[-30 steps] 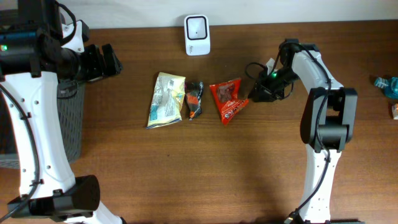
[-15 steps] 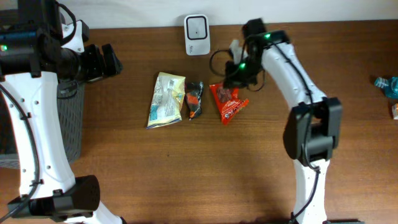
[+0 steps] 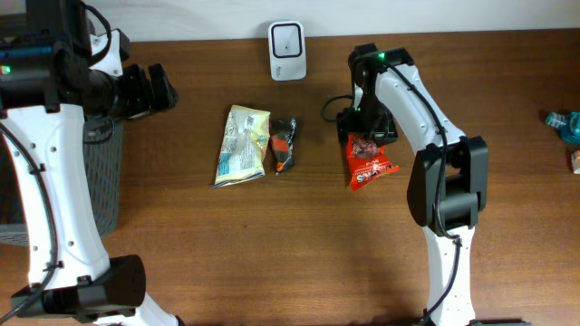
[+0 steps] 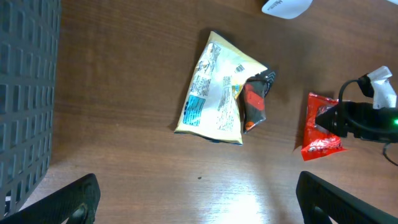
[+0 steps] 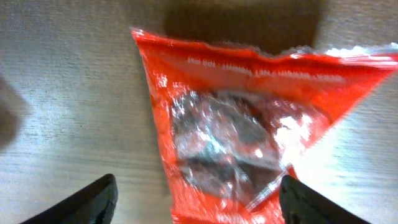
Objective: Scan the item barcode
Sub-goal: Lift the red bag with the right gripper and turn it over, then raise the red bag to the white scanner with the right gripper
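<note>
A red snack packet [image 3: 367, 158] lies flat on the wooden table, apart from the other packets. My right gripper [image 3: 364, 125] hangs right over its top end. In the right wrist view the packet [image 5: 236, 124] fills the space between the wide-apart fingers of that gripper [image 5: 196, 202], which stands open. The white barcode scanner [image 3: 287, 50] stands at the table's back edge. My left gripper [image 3: 159, 88] is far left and high, open and empty [image 4: 199, 202]. The left wrist view also shows the red packet [image 4: 320, 124].
A yellow packet [image 3: 243, 145] and a small black-and-red packet [image 3: 285, 143] lie side by side left of centre. A grey basket [image 3: 100, 172] stands on the table's left end. Small teal items [image 3: 564, 125] sit at the far right edge.
The right arm swung left to the red packet, dragged it right and nearer, away from the other packets. Its jaws closed, then opened wide again. The left arm has not moved.
</note>
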Available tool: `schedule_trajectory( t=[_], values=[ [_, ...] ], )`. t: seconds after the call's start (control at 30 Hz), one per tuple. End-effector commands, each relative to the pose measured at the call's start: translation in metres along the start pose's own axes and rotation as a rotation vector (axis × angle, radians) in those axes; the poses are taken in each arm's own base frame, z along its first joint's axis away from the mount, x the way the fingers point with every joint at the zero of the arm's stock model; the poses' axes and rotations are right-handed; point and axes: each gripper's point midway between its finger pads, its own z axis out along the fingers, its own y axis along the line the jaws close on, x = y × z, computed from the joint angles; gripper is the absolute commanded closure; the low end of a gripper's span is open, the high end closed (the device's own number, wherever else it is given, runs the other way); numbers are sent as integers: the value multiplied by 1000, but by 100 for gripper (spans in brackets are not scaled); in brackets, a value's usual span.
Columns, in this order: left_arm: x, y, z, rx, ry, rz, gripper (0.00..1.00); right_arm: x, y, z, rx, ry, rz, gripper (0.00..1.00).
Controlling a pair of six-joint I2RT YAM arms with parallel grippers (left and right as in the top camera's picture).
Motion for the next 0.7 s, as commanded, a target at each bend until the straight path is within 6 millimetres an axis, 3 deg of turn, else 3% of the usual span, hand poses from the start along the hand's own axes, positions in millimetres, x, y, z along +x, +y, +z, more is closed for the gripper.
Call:
schedule_trajectory(
  t=[0.0, 0.13, 0.3, 0.37, 0.43, 0.53, 0.63, 0.67],
  values=[
    [0, -1, -5, 2, -14, -6, 1, 5, -15, -13, 108, -19, -77, 12],
    [0, -1, -5, 2, -14, -6, 1, 20, -35, 4, 215, 44, -46, 1],
    [0, -1, -5, 2, -14, -6, 1, 24, -33, 19, 164, 66, -33, 4],
    [0, -1, -5, 2, -14, -6, 1, 17, -27, 22, 141, 36, -25, 19],
    [0, -1, -5, 2, -14, -6, 1, 11, -22, 23, 141, 7, -27, 46],
    [0, -1, -5, 2, -14, -6, 1, 5, -17, 23, 143, -23, -32, 53],
    [0, -1, -5, 2, -14, -6, 1, 3, -16, 23, 139, -31, -8, 83],
    [0, -1, -5, 2, -14, -6, 1, 2, -13, 24, 124, -36, -4, 85]
  ],
)
